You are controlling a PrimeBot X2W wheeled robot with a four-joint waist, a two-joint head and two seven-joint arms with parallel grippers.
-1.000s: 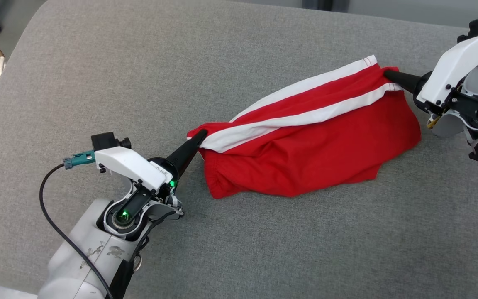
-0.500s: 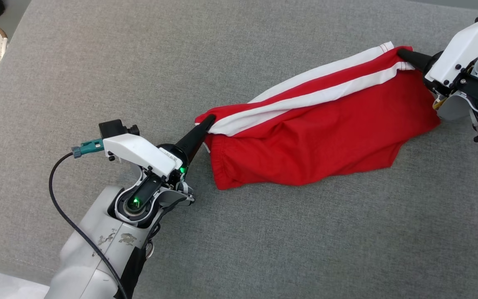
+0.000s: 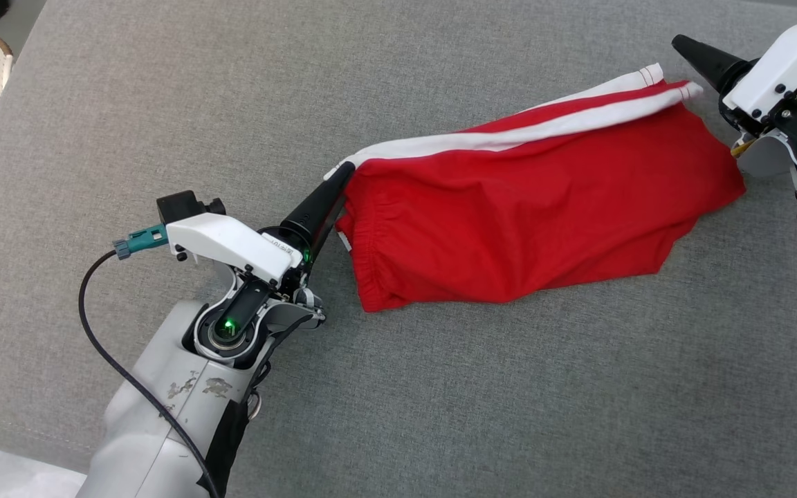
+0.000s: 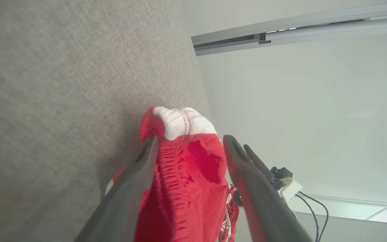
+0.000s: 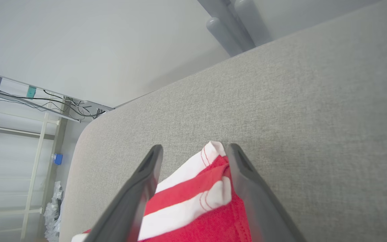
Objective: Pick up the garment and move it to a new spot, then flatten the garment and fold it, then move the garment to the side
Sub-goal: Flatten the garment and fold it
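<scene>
Looking down from the head, shorts [image 3: 530,221] lie on the grey cushion [image 3: 440,387], left gripper [image 3: 342,174] at their nine o'clock, right gripper [image 3: 685,47] at two. Each wrist view shows fingers [image 4: 126,188] apart, cloth between. Best smooth outward evenly before folding.

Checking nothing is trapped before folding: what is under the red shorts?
The red shorts lie on the grey upholstered surface, which shows all around their edges. Whatever is beneath their middle is covered by the fabric, so that cannot be seen.
</scene>
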